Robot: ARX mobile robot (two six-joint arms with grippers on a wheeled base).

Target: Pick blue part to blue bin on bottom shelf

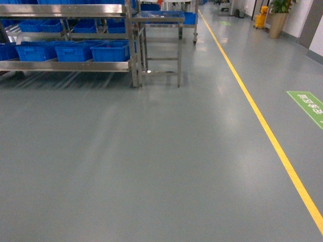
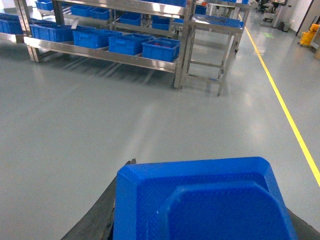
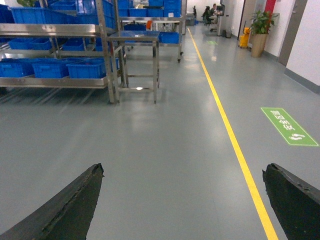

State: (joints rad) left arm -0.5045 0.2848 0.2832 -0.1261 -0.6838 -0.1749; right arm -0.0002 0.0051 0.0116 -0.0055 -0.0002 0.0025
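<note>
The left claw (image 2: 200, 235) is gripping the blue part (image 2: 200, 200), well short of the rack (image 2: 180, 55); the right claw (image 3: 182, 200) is hanging open, empty. The part is looking like light, stiff, slick plastic, so a rim hold seems safest.

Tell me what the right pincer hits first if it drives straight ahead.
Nothing near: between the open right pincer tips lies only grey floor and the yellow floor line. Further on, probably the small steel table; depth unclear.

Factory floor: steel racks (image 1: 65, 65), blue bins (image 1: 110, 51)
</note>
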